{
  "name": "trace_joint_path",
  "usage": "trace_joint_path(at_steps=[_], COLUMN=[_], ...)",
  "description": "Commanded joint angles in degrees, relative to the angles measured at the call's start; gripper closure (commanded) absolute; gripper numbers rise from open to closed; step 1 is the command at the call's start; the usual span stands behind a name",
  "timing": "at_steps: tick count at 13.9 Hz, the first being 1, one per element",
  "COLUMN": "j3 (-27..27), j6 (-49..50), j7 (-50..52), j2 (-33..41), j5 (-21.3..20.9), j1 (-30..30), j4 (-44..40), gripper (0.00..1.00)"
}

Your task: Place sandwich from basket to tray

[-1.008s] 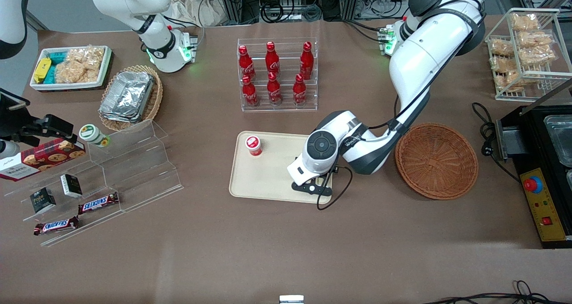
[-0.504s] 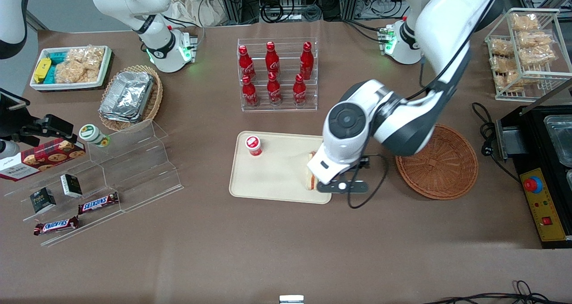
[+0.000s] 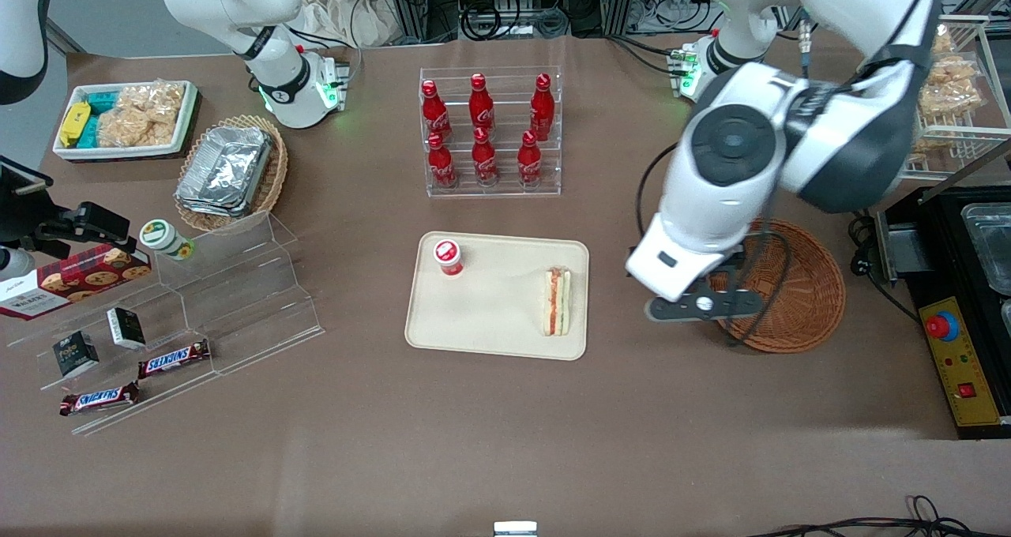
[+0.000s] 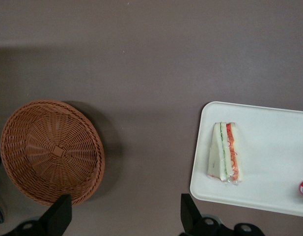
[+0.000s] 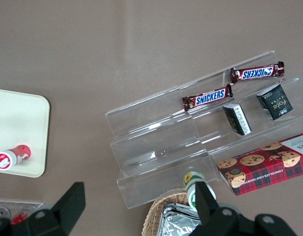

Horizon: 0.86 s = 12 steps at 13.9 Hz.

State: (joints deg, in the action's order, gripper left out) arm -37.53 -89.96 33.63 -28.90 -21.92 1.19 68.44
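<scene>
- Sandwich (image 3: pixel 556 301), small triangular wedge, pale bread: we find it lying on the flat cream-beige plastic tray (image 3: pixel 482 328), at the edge nearest the round reddish-brown wicker basket (image 3: pixel 798 300).
- Gripper (image 4: pixel 125 222), fingers spread and holding nothing: we note it raised above bare table between tray and basket, apart from the sandwich.

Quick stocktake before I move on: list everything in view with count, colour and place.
sandwich: 1, pale bread, orange and green filling, on the tray.
tray: 1, cream, mid-table.
small red-capped bottle: 1, on the tray.
basket: 1, reddish-brown, nothing in it, toward the working arm's end.
cola bottles: 6, red, in a clear rack.
Snickers bars: 2, on the clear stepped stand.
foil containers: silver stack, in a paler wicker basket.
claw: 1, open, raised between basket and tray.
</scene>
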Motion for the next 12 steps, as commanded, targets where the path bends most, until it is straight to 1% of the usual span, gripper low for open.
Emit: trace_joint_path(at_steps=[1,3,6,10,12], j3=[6.20,11.57,20.45,31.09,34.53], j6=[0.66,1.71,2.50,4.00,3.91], j7=[-8.38,-14.61,-23.75,-35.36,-39.15], j2=[5.68,8.58,12.54,14.56,15.53], j5=[6.77,10.91,13.91,14.97,16.38], j1=[2.67,2.67,1.89,-1.80,-2.77], j4=[1.60,2.13,4.76,4.94,5.38], gripper=[0.00,0.00,0.00,0.00,0.00])
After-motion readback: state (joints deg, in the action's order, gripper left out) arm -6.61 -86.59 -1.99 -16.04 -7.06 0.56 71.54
